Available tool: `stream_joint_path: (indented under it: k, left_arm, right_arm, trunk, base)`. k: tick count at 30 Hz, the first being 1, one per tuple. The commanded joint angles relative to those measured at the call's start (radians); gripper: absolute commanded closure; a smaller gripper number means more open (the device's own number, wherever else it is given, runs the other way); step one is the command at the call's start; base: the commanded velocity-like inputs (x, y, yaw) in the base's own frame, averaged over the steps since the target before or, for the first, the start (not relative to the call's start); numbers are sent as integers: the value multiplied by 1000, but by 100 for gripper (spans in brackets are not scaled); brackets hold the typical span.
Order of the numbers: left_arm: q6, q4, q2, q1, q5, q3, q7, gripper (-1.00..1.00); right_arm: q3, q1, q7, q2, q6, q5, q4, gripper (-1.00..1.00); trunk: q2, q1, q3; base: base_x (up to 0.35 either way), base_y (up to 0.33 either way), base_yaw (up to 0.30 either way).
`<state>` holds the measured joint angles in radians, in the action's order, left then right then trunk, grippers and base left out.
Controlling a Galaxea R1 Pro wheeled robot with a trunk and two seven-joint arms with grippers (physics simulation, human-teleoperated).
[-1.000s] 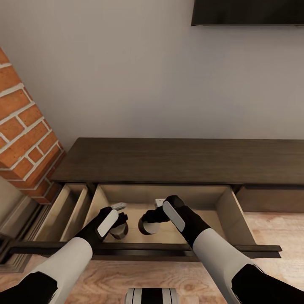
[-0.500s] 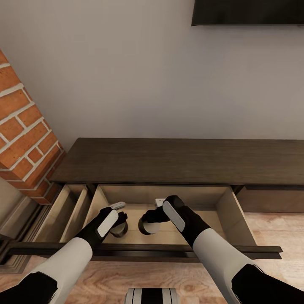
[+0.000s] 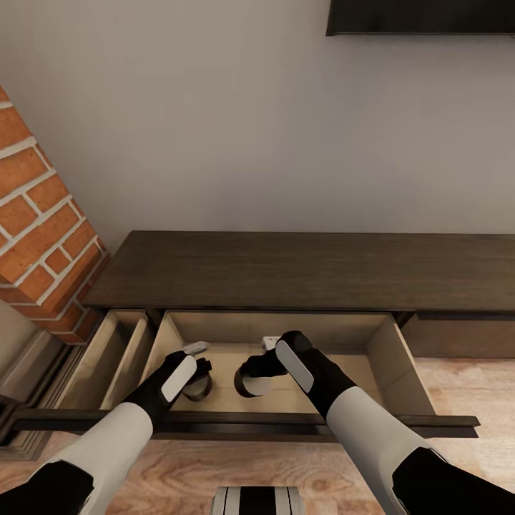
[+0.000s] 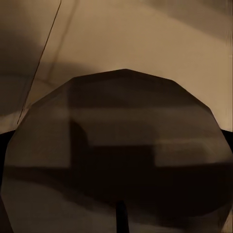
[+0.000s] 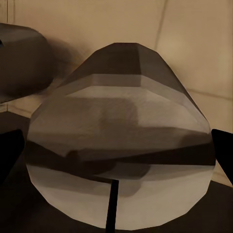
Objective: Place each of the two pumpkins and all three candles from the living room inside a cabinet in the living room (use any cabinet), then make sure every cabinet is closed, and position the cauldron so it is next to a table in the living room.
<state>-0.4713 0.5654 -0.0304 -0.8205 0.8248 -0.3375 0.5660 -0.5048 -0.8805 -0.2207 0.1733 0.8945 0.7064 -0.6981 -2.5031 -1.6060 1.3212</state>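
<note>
Candles (image 3: 252, 385) stay grasped by both grippers' fingers; left gripper (image 3: 194, 372) dropped slightly.

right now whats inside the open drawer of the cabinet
Two candles: one at the left hand, candle, one at the right hand, candle. The hands and the drawer front hide the nearest strip of the drawer's floor.

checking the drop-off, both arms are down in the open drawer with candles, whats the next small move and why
Probably open both end effectors and let go. The left end effector holds a candle and the right end effector holds another candle, both low inside the open drawer of the cabinet, so release looks safe.
</note>
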Motion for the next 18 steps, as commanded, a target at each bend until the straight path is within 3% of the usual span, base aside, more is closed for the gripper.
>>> stream_joint_path:
  k: [1, 4, 10, 11, 18]
  left_arm:
    - [17, -6, 0, 1, 3, 0, 0, 100]
    - [73, -56, -4, 0, 1, -3, -1, 100]
    - [87, -73, -7, 0, 1, -3, -3, 100]
    - [88, -74, -7, 0, 0, -3, -3, -100]
    - [88, -74, -6, 0, 0, -3, -3, -100]
  right_arm:
    - [0, 0, 0, 0, 0, 1, 0, 100]
    - [0, 0, 0, 0, 0, 1, -1, 100]
    - [0, 0, 0, 0, 0, 1, -1, 100]
    - [0, 0, 0, 0, 0, 1, -1, 100]
    - [0, 0, 1, 0, 0, 1, -1, 100]
  trunk:
    - [0, 0, 0]
    - [0, 0, 0]
    - [0, 0, 0]
    - [0, 0, 0]
    - [0, 0, 0]
  base:
    - [0, 0, 0]
    - [0, 0, 0]
    - [0, 0, 0]
    - [0, 0, 0]
    - [0, 0, 0]
